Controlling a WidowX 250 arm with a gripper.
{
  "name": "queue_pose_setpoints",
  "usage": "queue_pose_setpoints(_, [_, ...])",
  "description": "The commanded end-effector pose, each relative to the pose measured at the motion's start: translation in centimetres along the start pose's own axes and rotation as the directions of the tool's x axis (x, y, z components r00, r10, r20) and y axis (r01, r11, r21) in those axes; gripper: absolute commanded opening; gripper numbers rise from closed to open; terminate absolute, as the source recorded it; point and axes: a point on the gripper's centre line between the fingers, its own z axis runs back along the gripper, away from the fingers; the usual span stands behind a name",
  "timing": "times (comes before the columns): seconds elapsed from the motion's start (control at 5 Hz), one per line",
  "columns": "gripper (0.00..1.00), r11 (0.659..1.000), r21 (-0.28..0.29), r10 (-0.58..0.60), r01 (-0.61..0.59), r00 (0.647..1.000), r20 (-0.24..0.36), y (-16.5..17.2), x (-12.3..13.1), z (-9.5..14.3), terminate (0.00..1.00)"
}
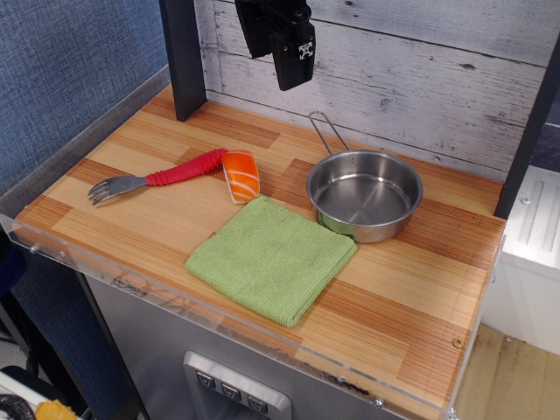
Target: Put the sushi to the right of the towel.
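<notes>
The sushi (pixel 241 175) is a small orange piece with white stripes. It lies on the wooden table just behind the towel's far left corner and touches the red handle of a fork. The towel (pixel 273 258) is a square light-green cloth, flat in the middle front of the table. My gripper (pixel 283 44) is black and hangs high at the back, well above and behind the sushi, holding nothing. Its top is cut off by the frame edge, and its jaws cannot be made out.
A fork (pixel 166 177) with a red handle and grey tines lies left of the sushi. A steel pan (pixel 364 194) with a wire handle stands right behind the towel. A dark post (pixel 184 57) rises at the back left. Bare wood (pixel 411 289) lies right of the towel.
</notes>
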Motion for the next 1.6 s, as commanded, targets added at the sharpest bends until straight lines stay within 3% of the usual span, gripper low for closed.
queue_pose_setpoints(0.0, [1.0, 1.0, 0.0, 0.0, 0.0, 1.0, 0.0, 0.0, 0.0, 0.0, 0.0])
queue_pose_setpoints(0.2, [1.0, 0.971, -0.003, 0.239, -0.239, 0.971, -0.018, 0.2, -1.3, 0.6, 0.0])
queue_pose_setpoints(0.4, [1.0, 0.911, -0.003, 0.413, -0.413, 0.91, -0.03, 0.3, -2.6, 0.6, 0.0])
queue_pose_setpoints(0.6, [1.0, 0.804, 0.029, 0.594, -0.594, 0.802, -0.052, 0.8, -4.0, 1.0, 0.0])
queue_pose_setpoints(0.8, [1.0, 0.669, 0.054, 0.743, -0.741, 0.666, -0.06, 0.8, -5.2, 1.3, 0.0])
queue_pose_setpoints(1.0, [1.0, 0.488, 0.041, 0.872, -0.872, 0.486, -0.061, 0.1, -6.0, 0.6, 0.0])
queue_pose_setpoints(1.2, [1.0, 0.383, 0.071, 0.923, -0.921, 0.379, -0.06, -0.2, -6.9, -0.2, 0.0])
queue_pose_setpoints(1.4, [1.0, 0.329, 0.072, 0.944, -0.941, 0.327, -0.045, -0.3, -7.5, -1.7, 0.0])
